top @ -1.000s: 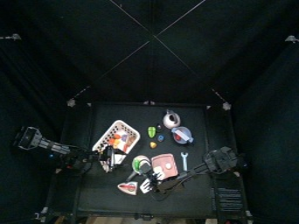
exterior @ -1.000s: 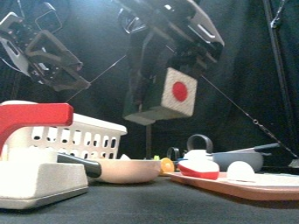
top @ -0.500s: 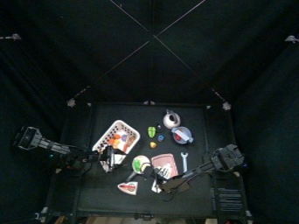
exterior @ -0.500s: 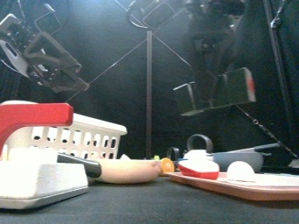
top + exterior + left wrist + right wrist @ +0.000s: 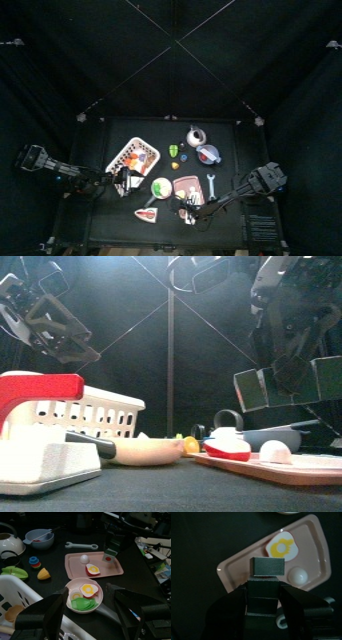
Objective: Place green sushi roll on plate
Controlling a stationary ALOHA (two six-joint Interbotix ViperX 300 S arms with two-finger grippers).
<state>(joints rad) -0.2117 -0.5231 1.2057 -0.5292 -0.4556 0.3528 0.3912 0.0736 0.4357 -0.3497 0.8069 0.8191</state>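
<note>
Green sushi roll (image 5: 268,567) is clamped between the two jaws of the right gripper (image 5: 266,591). The jaws stand wide apart, one pressed against each side of the block, and its flat end face points away from the wrist.

Position of the roll: it is suspended over the pink tray (image 5: 241,562). The front view shows the right gripper raised well above tray level, so the roll is not touching anything below it.

Items on the tray:
- A fried egg (image 5: 283,547) lies just past the roll's end face.
- A white egg (image 5: 296,574) lies beside the roll on the same tray.

A round pale frying pan is just beside the tray, between the tray and the white basket (image 5: 13,607). It holds a green leaf piece (image 5: 83,604) and an egg slice (image 5: 89,589). The roll is not on it.

The left gripper (image 5: 90,596) hangs above the pan and the basket edge. Its jaws are spread wide with nothing between them.

Farther out on the table:
- A wrench (image 5: 80,546) lies past the tray.
- A blue bowl (image 5: 37,539) with a spoon in it stands near a kettle (image 5: 8,546).
- An orange wedge (image 5: 43,573) lies between the basket and the tray.
</note>
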